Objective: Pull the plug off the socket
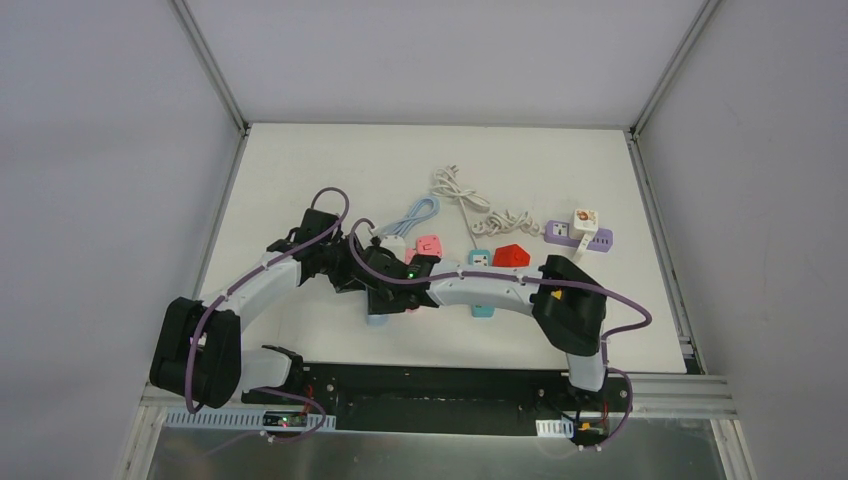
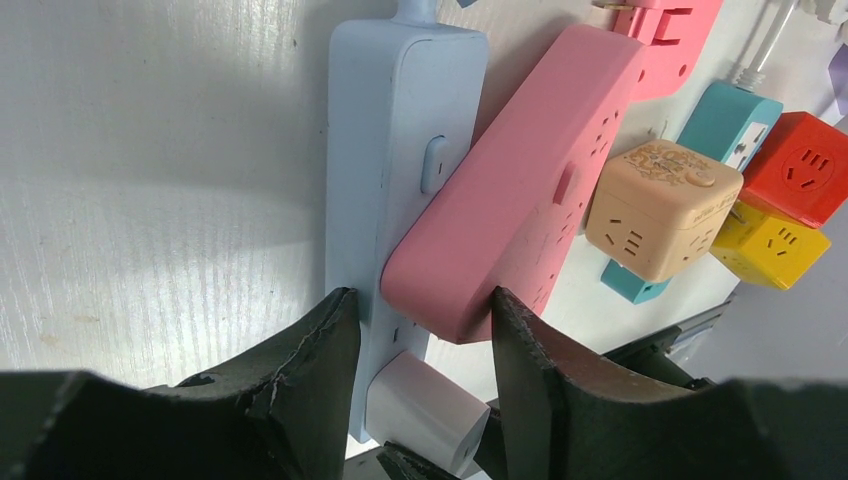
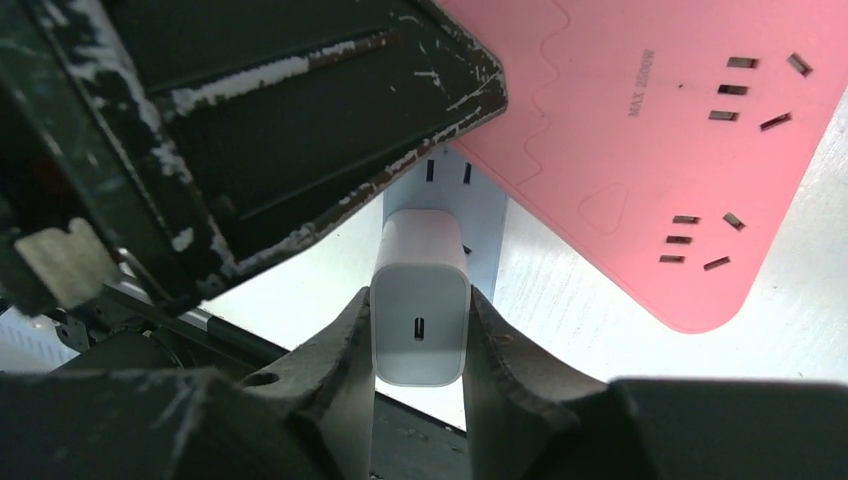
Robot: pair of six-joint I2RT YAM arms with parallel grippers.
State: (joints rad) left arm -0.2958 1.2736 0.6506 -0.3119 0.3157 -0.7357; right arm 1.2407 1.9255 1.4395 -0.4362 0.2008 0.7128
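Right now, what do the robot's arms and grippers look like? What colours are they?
Both the left arm and the right arm have white tube-shaped links joined by chunky black joints. A purple cable loops along each one. The right arm carries a small yellow triangle mark and a green light. The left gripper and right gripper are black, with wedge-shaped, scuffed fingers.

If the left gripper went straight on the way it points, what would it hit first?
Most likely the blue power strip, which lies between the fingers of the left gripper, beside the rounded end of the pink strip. The white charger plugged into it sits closer in, so depth is unclear.
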